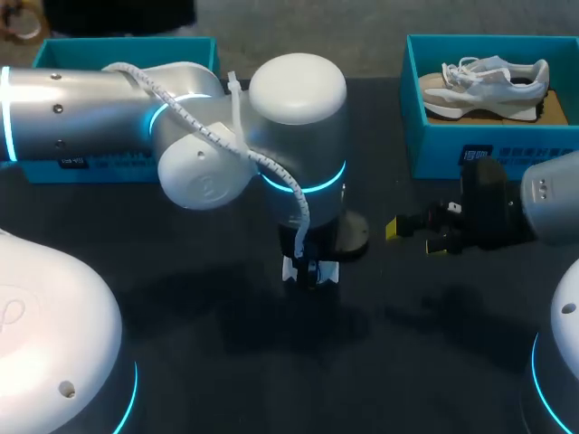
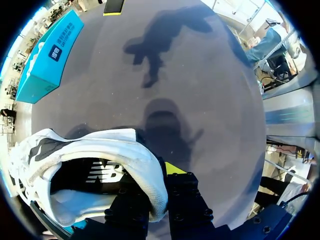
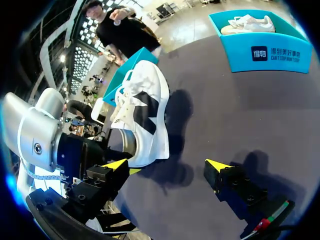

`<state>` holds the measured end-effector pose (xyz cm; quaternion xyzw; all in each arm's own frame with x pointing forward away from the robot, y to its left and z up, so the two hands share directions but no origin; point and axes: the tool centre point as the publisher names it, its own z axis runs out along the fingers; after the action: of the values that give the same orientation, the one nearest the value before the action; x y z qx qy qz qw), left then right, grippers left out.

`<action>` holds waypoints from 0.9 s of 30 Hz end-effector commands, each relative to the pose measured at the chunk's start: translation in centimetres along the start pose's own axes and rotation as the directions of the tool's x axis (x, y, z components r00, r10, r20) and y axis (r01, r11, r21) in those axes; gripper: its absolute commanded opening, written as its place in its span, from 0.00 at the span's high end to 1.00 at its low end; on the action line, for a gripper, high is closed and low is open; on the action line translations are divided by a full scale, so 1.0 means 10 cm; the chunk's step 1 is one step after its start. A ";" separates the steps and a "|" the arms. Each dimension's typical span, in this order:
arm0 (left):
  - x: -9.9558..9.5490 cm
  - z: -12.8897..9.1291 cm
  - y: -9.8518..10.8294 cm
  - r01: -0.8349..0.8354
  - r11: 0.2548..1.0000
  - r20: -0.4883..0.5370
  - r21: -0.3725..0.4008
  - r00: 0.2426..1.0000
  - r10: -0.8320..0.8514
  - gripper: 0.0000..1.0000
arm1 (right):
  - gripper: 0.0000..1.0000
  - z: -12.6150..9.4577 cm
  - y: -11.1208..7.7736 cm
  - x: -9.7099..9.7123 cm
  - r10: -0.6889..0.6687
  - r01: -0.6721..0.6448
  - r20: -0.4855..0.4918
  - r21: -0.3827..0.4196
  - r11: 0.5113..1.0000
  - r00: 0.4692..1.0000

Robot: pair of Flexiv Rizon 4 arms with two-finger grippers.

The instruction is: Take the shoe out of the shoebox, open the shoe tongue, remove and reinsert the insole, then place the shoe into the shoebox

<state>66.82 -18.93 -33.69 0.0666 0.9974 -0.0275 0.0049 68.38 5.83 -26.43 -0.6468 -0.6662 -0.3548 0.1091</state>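
A white shoe [image 2: 100, 150] with black side marks and a black lining is held by its heel collar in my left gripper [image 2: 157, 180], which is shut on it with one finger inside the opening. From the right wrist view the shoe [image 3: 142, 115] points its toe away from my left gripper [image 3: 107, 150], low over the dark table. In the head view my left arm hides most of the shoe, and only its white heel shows on both sides of the left gripper [image 1: 312, 269] under the wrist. My right gripper [image 3: 167, 165] stands open beside the shoe with nothing between its fingers, right of centre [image 1: 416, 237].
A teal shoebox [image 1: 434, 136] at the back right holds a second pale shoe [image 1: 493, 83]. Another teal shoebox [image 1: 54, 54] stands at the back left behind my left arm. The two arm bases fill the near corners.
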 end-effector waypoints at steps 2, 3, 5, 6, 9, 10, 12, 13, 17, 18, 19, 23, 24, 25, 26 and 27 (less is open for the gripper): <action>0.05 -0.18 0.09 -0.007 1.000 0.005 0.012 1.000 0.007 1.00 | 0.00 0.02 -0.01 0.02 0.002 -0.002 0.005 -0.003 1.000 1.000; 0.06 -0.20 0.09 -0.008 1.000 0.005 0.013 1.000 0.008 1.00 | 0.00 0.02 -0.01 0.02 0.002 -0.002 0.005 -0.003 1.000 1.000; 0.07 -0.25 0.09 -0.009 1.000 0.001 0.020 1.000 0.009 1.00 | 0.00 0.02 -0.01 0.02 0.002 -0.002 0.005 -0.003 1.000 1.000; 0.08 -0.28 0.09 -0.012 1.000 -0.001 0.024 1.000 0.012 1.00 | 0.00 0.02 -0.01 0.02 0.002 -0.002 0.005 -0.003 1.000 1.000; 0.10 -0.38 0.08 -0.016 0.999 -0.005 0.032 1.000 0.017 1.00 | 0.00 0.02 -0.01 0.02 0.002 -0.002 0.005 -0.003 1.000 1.000; 0.10 -0.42 0.09 -0.019 0.999 -0.007 0.039 1.000 0.020 1.00 | 0.00 0.02 -0.01 0.02 0.002 -0.002 0.005 -0.003 1.000 1.000; 0.10 -0.49 0.08 -0.024 0.999 -0.009 0.045 1.000 0.024 1.00 | 0.00 0.02 -0.01 0.02 0.002 -0.002 0.005 -0.003 1.000 1.000; 0.11 -0.53 0.09 -0.026 0.999 -0.007 0.044 1.000 0.027 1.00 | 0.00 0.02 -0.01 0.02 0.002 -0.002 0.005 -0.003 1.000 1.000; 0.13 -0.67 0.10 -0.034 0.998 -0.013 0.057 0.999 0.035 1.00 | 0.00 0.02 -0.01 0.02 0.002 -0.002 0.005 -0.003 1.000 1.000; 0.13 -0.70 0.11 -0.037 0.998 -0.016 0.058 0.999 0.038 1.00 | 0.00 0.02 -0.01 0.02 0.002 -0.002 0.005 -0.003 1.000 1.000; 0.14 -0.73 0.12 -0.037 0.998 -0.018 0.060 0.999 0.038 1.00 | 0.00 0.02 -0.01 0.02 0.002 -0.002 0.005 -0.003 1.000 1.000; 0.15 -0.85 0.14 -0.037 0.997 -0.033 0.069 0.999 0.040 1.00 | 0.00 0.02 -0.01 0.02 0.002 -0.002 0.005 -0.003 1.000 1.000; 0.16 -0.88 0.15 -0.037 0.997 -0.036 0.071 0.999 0.040 1.00 | 0.00 0.02 -0.01 0.02 0.002 -0.002 0.005 -0.003 1.000 1.000; 0.16 -0.90 0.15 -0.038 0.997 -0.039 0.072 0.998 0.041 1.00 | 0.00 0.02 -0.01 0.02 0.002 -0.002 0.005 -0.003 1.000 1.000; 0.17 -0.93 0.15 -0.039 0.997 -0.043 0.074 0.998 0.042 1.00 | 0.00 0.02 -0.01 0.02 0.002 -0.002 0.005 -0.003 1.000 1.000; 0.17 -0.95 0.15 -0.041 0.996 -0.049 0.083 0.998 0.045 1.00 | 0.00 0.02 -0.01 0.02 0.002 -0.002 0.005 -0.003 1.000 1.000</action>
<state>65.26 -17.55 -25.39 0.0868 0.9942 -0.0600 -0.0219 68.38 5.83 -26.43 -0.6468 -0.6662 -0.3548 0.1091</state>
